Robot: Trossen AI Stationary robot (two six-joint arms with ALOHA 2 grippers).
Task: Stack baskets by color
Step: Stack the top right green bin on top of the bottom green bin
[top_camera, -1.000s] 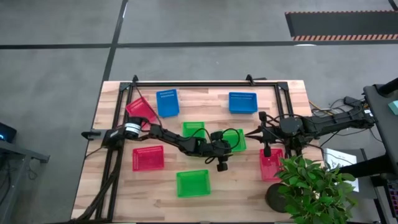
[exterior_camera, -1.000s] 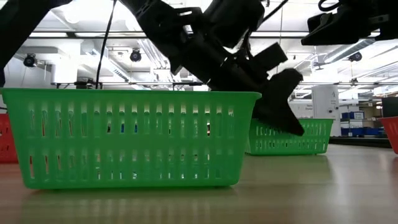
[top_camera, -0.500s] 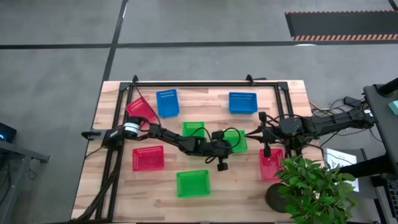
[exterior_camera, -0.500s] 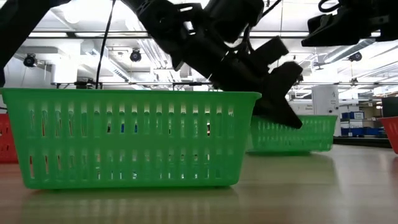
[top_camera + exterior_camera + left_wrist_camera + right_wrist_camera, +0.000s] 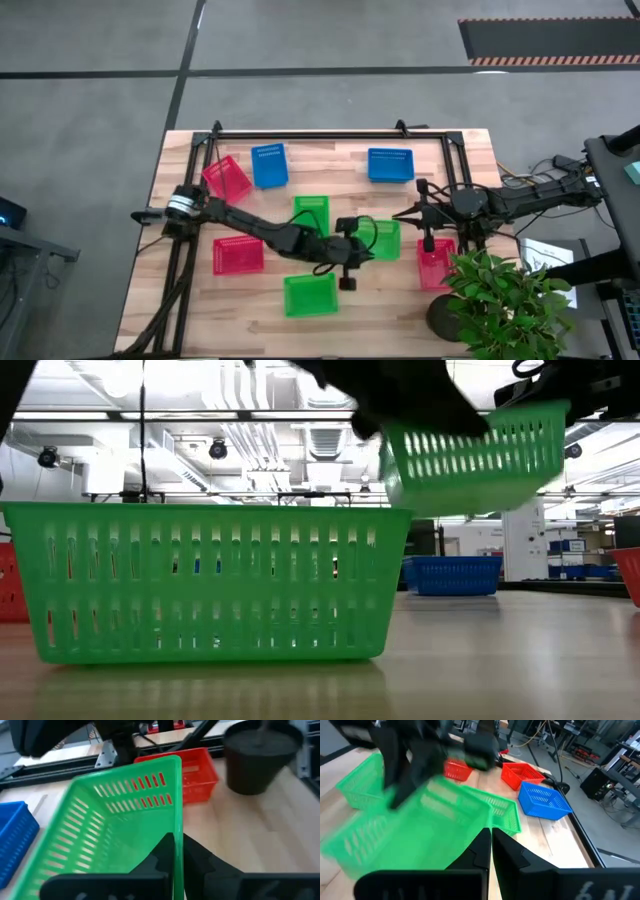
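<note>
My left gripper (image 5: 360, 250) reaches across the middle of the table and is shut on a green basket (image 5: 384, 238), which hangs in the air (image 5: 475, 455). Two more green baskets rest on their bases: one just behind the arm (image 5: 311, 212) and one toward the near edge (image 5: 310, 295). Red baskets (image 5: 227, 178) (image 5: 238, 254) (image 5: 436, 262) and blue baskets (image 5: 269, 165) (image 5: 390, 164) lie flat around them. My right gripper (image 5: 418, 213) waits shut above the table's right part, touching nothing. My left gripper pinches one side wall of the green basket (image 5: 177, 827) at the end nearest the arm, one finger (image 5: 162, 852) inside the basket and one (image 5: 200, 857) outside. The fingers come from the table's left, slanting down, and lie along that wall. The basket is lifted clear and tilted.
A potted plant (image 5: 495, 300) stands at the near right corner, beside the right-hand red basket. A black metal frame (image 5: 330, 133) runs along the far edge and down both sides. Bare wood lies at the near left and between the blue baskets.
My left gripper has taken hold of the green basket's wall and risen, drifting a little toward the near edge. The basket, which stood on the table a second ago, now hangs tilted well above it, uncovering a blue basket behind it in the low view.
</note>
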